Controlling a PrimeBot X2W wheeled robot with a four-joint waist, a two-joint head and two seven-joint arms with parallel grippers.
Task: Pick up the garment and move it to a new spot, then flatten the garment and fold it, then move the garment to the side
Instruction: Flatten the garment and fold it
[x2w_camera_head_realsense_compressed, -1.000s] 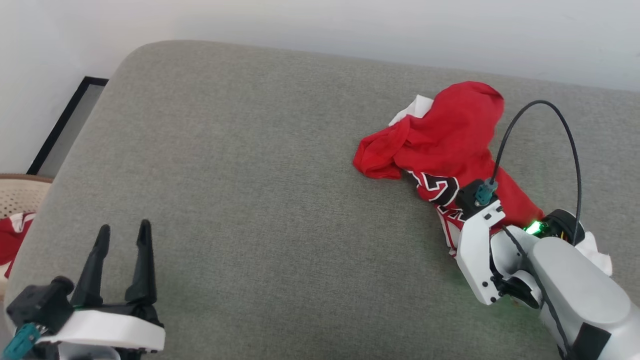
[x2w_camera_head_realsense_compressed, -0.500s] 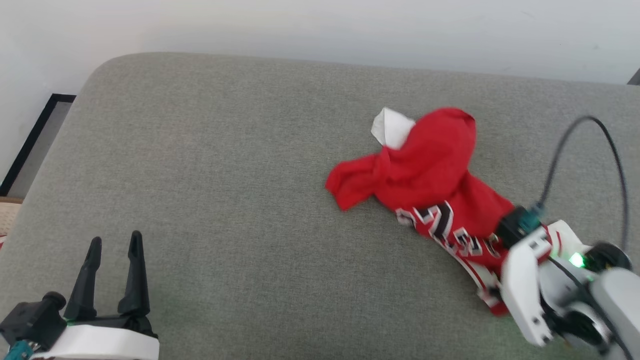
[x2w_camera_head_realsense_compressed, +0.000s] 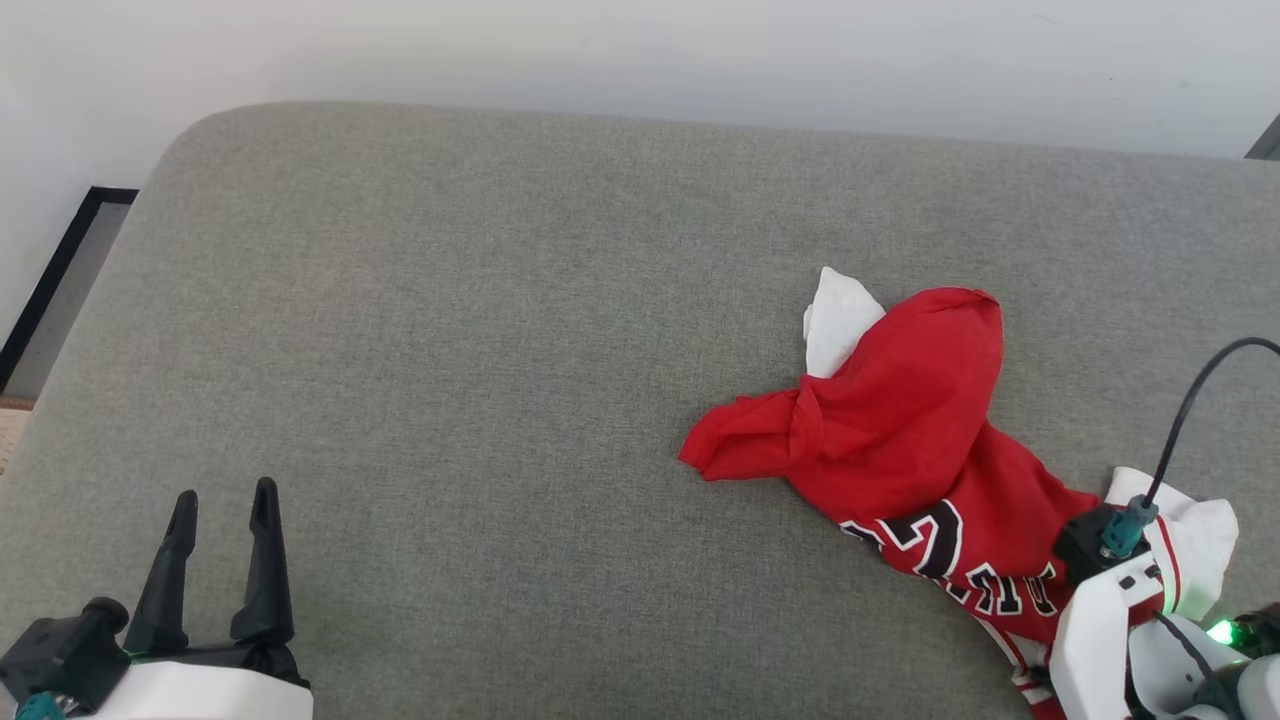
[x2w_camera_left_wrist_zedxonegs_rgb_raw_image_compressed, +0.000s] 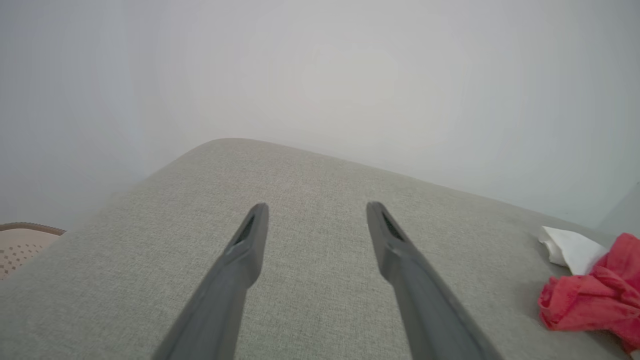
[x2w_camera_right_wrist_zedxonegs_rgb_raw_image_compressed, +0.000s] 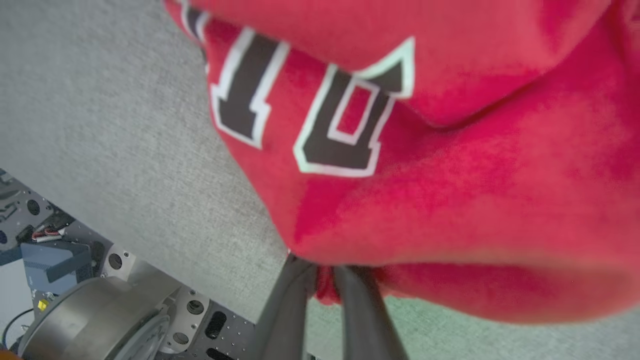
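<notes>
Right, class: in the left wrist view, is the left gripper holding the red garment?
No, the left gripper is open over the bare grey cushion, with the garment lying apart at the side.

I'm in a plain, home-like room: grey upholstered cushion (x2w_camera_head_realsense_compressed: 500, 350) under me, white wall (x2w_camera_head_realsense_compressed: 600, 50) behind, tan basket (x2w_camera_left_wrist_zedxonegs_rgb_raw_image_compressed: 20, 245) alongside.

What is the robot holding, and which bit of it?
The right tool pinches the garment by a bunched red fold near its black lettering. The left tool is open, holding nothing.
</notes>
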